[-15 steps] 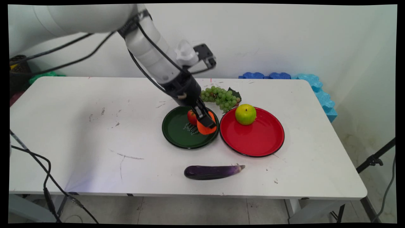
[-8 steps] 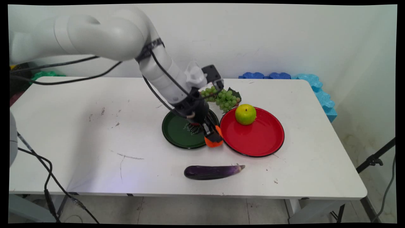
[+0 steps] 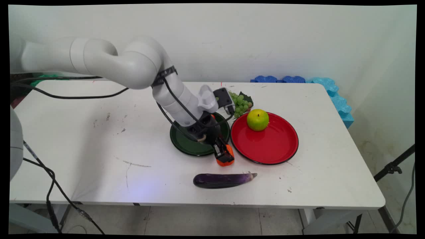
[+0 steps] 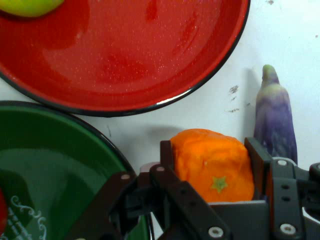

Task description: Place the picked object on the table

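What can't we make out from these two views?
- Orange, main view: mostly covered by the tool shut on it; whether it touches the table is unclear.
- Green plate, main view: its middle is behind the arm; the hand view cuts it at the left edge.
- Grapes, main view: left part hidden by the wrist.
- Green apple, hand view: cropped at top.

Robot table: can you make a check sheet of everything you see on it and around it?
Surface: white table, scuffed.
Job's things: orange clamped in the gripper, low over bare table between the green plate and the eggplant.
Clutter: green apple on the red plate; grapes behind the plates.
Grippers: gripper shut on the orange.
Cables: black cables hang from the arm.
Surroundings: white wall; blue foam mats by the table's far right.
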You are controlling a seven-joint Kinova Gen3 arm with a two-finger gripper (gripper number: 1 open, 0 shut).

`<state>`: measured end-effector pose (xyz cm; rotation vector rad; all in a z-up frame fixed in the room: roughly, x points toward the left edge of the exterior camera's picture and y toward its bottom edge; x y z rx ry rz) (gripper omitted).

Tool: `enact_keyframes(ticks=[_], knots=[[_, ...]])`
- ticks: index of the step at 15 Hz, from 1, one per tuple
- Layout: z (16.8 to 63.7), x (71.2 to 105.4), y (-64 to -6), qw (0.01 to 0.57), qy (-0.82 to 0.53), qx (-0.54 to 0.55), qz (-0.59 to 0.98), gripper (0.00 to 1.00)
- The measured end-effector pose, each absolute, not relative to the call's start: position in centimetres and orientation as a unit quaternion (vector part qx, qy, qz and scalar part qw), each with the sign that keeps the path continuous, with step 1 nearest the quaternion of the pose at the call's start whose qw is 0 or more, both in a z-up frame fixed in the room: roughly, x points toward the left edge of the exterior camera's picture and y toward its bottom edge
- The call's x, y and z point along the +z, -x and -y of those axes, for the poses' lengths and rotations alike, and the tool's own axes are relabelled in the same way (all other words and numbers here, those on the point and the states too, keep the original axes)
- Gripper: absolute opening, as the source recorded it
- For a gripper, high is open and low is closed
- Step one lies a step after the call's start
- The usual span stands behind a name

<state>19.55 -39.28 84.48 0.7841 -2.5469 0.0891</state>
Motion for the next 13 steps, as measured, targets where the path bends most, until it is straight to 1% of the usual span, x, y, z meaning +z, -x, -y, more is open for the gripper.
enact_keyframes(ticks=[3,9,10,13], knots=[[39.2,83.3,-19.5,0.239,-0.283,0.034,0.928,0.0],[39.3,82.0,-19.4,0.246,-0.279,0.038,0.928,0.0],[39.3,81.9,-19.4,0.247,-0.278,0.038,0.927,1.0],[39.2,81.8,-19.4,0.25,-0.277,0.037,0.927,1.0]])
